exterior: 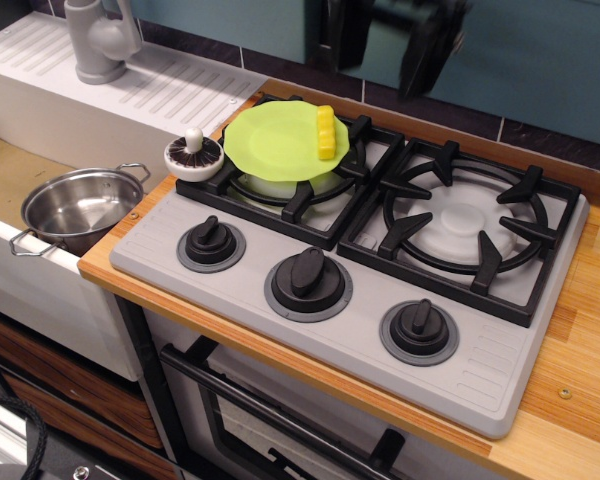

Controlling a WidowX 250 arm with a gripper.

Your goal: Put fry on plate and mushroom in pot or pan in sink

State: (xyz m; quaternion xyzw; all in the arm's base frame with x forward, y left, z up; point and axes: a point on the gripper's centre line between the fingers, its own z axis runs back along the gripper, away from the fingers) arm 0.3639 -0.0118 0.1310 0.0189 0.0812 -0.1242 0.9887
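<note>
fry (326, 132): 1 | plate (275, 140): 1 | mushroom (193, 155): 1 | pot (77, 209): 1 | sink (10, 175): 1 | faucet (98, 38): 1 | burner grates (465, 225): 2 | knobs (308, 279): 3

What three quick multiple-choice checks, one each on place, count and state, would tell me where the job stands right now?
1. Where is the fry?
A. In the pot
B. On the plate's right side
C. On the right burner

2. How many knobs does the stove have?
A. Two
B. Three
C. Four

3. What is the state of the mushroom?
A. In the pot
B. Held by the gripper
C. Cap-down on the stove's left edge, untouched

Answers:
1. B, the yellow stick lies on the green plate near its right rim.
2. B, three black knobs sit along the front panel.
3. C, it rests with stem up beside the plate, the pot in the sink looks empty, and the gripper is raised and blurred at the top.
</note>
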